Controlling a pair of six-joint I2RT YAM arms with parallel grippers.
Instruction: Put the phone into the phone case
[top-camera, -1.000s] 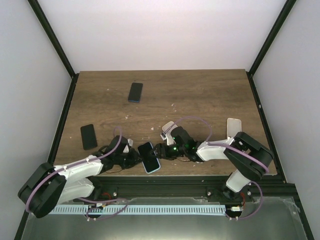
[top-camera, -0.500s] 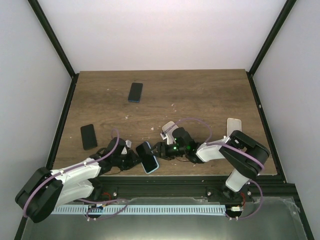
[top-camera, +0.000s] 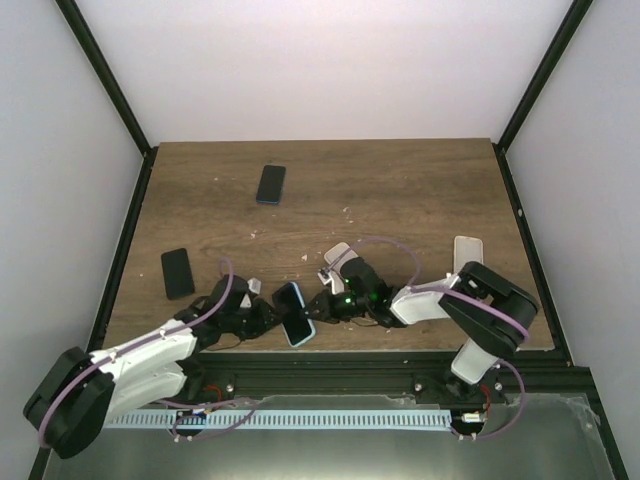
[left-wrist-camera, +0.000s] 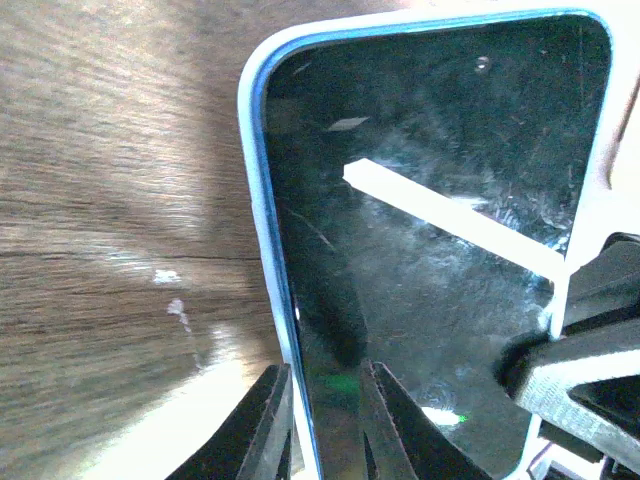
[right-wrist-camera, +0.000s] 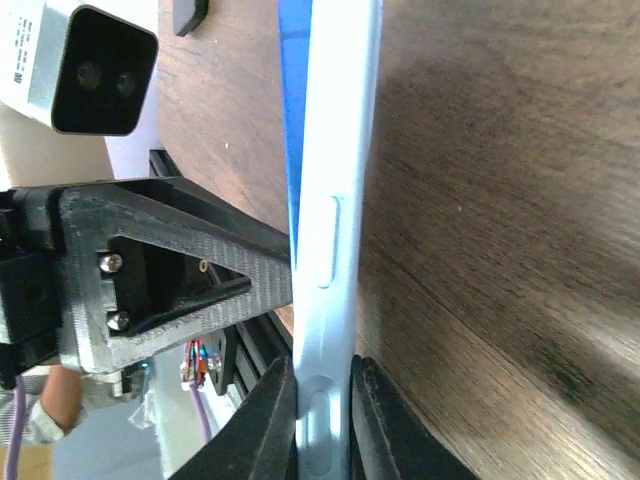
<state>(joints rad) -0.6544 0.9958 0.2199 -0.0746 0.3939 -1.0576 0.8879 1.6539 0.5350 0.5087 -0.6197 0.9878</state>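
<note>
I count three phones: a back phone (top-camera: 271, 184), a left phone (top-camera: 177, 273) and a cased phone (left-wrist-camera: 430, 200), which sits in the one blue case (right-wrist-camera: 335, 150). There look to be two white cases: right case (top-camera: 467, 250) and middle case (top-camera: 337, 254), partly hidden. Two arms and two grippers: left gripper (left-wrist-camera: 325, 372) and right gripper (right-wrist-camera: 322, 368).

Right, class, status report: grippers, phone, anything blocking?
Left gripper shut on cased phone edge. Right gripper shut on light-blue plastic case rim. Phone sits inside case. Nothing blocking.

wooden table (top-camera: 420, 190), far dark phone (top-camera: 270, 184), left black phone (top-camera: 177, 273), right white case (top-camera: 467, 250)
</note>
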